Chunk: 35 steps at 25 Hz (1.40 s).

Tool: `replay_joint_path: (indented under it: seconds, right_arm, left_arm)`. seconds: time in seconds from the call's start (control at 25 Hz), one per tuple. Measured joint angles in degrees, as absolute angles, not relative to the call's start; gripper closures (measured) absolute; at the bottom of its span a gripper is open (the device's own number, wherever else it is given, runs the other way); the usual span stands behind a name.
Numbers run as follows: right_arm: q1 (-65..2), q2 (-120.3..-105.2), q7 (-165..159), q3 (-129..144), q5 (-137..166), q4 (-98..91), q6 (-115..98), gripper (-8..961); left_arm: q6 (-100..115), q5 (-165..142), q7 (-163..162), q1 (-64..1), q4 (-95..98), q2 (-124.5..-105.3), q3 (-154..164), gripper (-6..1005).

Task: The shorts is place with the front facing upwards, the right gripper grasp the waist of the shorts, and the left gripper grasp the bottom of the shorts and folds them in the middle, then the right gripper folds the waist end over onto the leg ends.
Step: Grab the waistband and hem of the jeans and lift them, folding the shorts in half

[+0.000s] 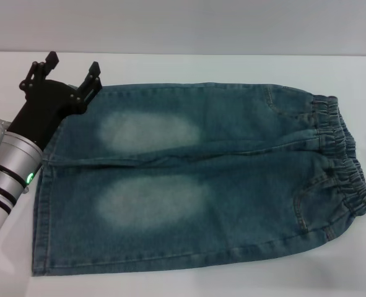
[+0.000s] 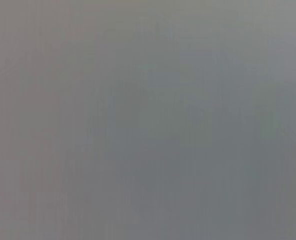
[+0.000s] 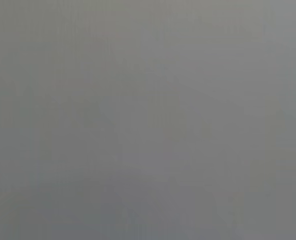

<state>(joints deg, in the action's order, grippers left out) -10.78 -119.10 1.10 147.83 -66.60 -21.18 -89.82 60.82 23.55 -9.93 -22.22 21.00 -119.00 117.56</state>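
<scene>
Denim shorts (image 1: 195,179) lay flat, front up, unfolded. My left gripper (image 1: 71,71), fingers apart, hovered at far leg hem (image 1: 62,133); nothing grasped yet. Right gripper unseen.

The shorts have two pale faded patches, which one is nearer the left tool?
The far patch on the shorts, beside the open left tool; the other patch lies toward the robot.

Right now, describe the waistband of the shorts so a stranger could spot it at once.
Blue-green denim shorts lie flat on the white table. Their waistband is the end on the robot's right, far from the left end effector. It alone is puckered and ruffled; the leg hems are flat.
</scene>
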Motion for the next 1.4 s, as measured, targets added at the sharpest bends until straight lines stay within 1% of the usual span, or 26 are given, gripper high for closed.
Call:
replay_joint_path:
  seconds: [0.92, 1.0, 1.08, 1.16, 1.2, 1.4]
  right_arm:
    - [-10.5, -119.18, 0.9, 147.8, -66.5, -21.6, -89.8, 199]
    - [-10.5, -118.97, 0.1, 148.0, -66.4, -22.6, -89.5, 199]
    - [-11.2, -118.33, -0.9, 148.2, -66.3, -24.1, -87.7, 199]
    - [-12.6, -117.17, -1.2, 148.1, -66.2, -26.2, -83.9, 199]
    - [-13.8, -116.15, -1.3, 147.9, -66.2, -27.9, -80.4, 199]
    - [-18.5, -112.54, -1.2, 145.2, -66.0, -35.4, -64.8, 199]
  left_arm:
    - [60.9, 23.6, -10.2, -21.8, 21.4, -119.00, 117.8, 170]
    - [60.5, 23.6, -10.4, -21.5, 22.4, -118.91, 117.9, 171]
    - [57.6, 23.4, -10.8, -21.1, 25.6, -118.40, 117.8, 171]
    - [52.9, 23.1, -10.9, -21.0, 29.3, -117.96, 117.6, 171]
    - [50.0, 23.0, -10.7, -21.1, 31.1, -117.84, 117.2, 171]
    - [39.2, 20.2, -10.4, -21.9, 38.2, -117.66, 114.2, 171]
